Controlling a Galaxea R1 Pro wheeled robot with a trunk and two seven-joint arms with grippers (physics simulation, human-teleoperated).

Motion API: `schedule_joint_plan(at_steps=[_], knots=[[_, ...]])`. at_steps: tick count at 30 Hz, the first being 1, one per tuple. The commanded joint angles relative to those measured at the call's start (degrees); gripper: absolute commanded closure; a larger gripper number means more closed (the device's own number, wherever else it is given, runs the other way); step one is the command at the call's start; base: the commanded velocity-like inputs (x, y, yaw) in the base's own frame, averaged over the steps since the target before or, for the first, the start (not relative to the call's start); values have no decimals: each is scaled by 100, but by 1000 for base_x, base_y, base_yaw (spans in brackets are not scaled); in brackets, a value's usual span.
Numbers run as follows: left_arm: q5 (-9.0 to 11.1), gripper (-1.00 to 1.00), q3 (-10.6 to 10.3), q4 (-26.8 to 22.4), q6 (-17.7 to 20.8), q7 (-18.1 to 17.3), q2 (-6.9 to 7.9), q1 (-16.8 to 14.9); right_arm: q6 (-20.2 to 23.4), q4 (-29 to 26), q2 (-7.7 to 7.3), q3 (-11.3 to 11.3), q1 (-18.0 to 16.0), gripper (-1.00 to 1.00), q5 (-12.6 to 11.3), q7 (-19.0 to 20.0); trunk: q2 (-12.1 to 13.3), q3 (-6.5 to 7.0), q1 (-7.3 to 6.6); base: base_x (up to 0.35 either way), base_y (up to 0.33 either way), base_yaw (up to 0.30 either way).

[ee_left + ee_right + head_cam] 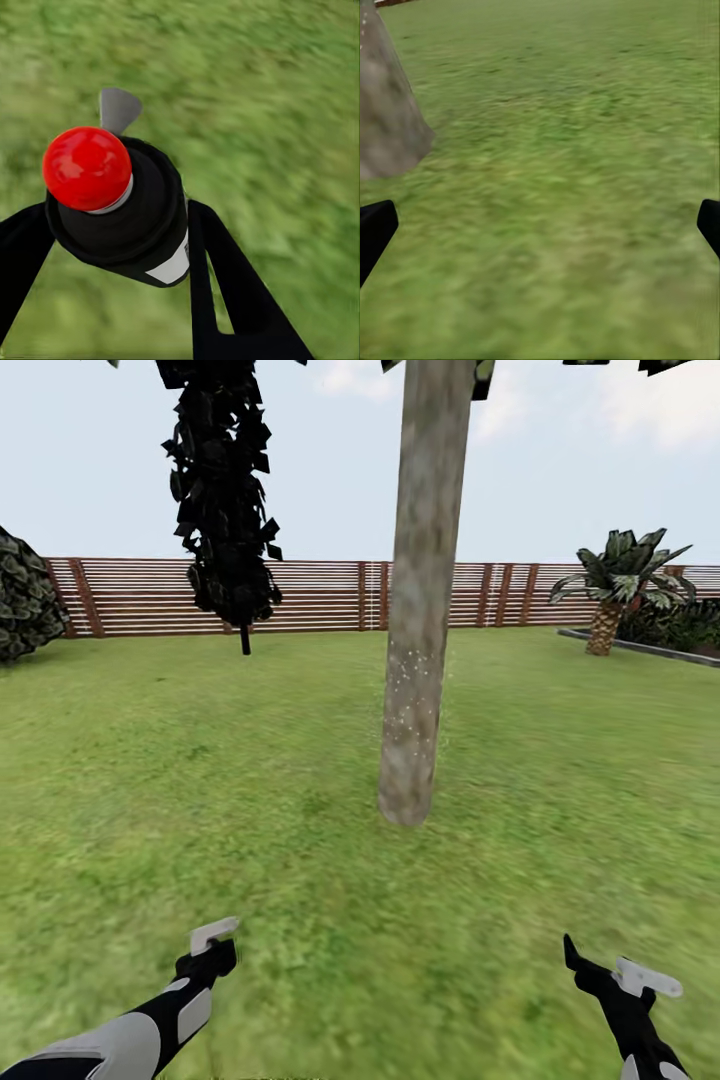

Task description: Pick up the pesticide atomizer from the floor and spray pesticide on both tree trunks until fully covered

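Note:
A thick grey-brown mottled tree trunk (420,610) rises from the grass floor (250,780) straight ahead, with white specks scattered over its lower half. My left gripper (207,958) at the lower left is shut on the pesticide atomizer (212,940). In the left wrist view the atomizer (142,217) is a near-black bottle with a red cap, a white label and a grey trigger, clamped between the black fingers (225,285). My right gripper (610,972) hangs open at the lower right, empty over the grass, with the trunk base (386,127) ahead of it.
A brown slat fence (320,595) closes the lawn at the back. A black conifer (225,510) stands back left, a dark bush (25,600) at the far left, and a short palm (615,585) by a raised bed edge at the right.

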Motion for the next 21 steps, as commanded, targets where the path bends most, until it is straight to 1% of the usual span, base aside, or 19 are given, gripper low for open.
schedule_joint_plan(at_steps=[1,21], knots=[[-1,100,-1,-1,0,1,3,-2,0,0,0,0,0,-100,1,0,0,0,0,0,0,288],[-1,100,-1,-1,0,1,2,2,-9,4,6,0,0,-100,7,7,0,0,0,0,0,288]])
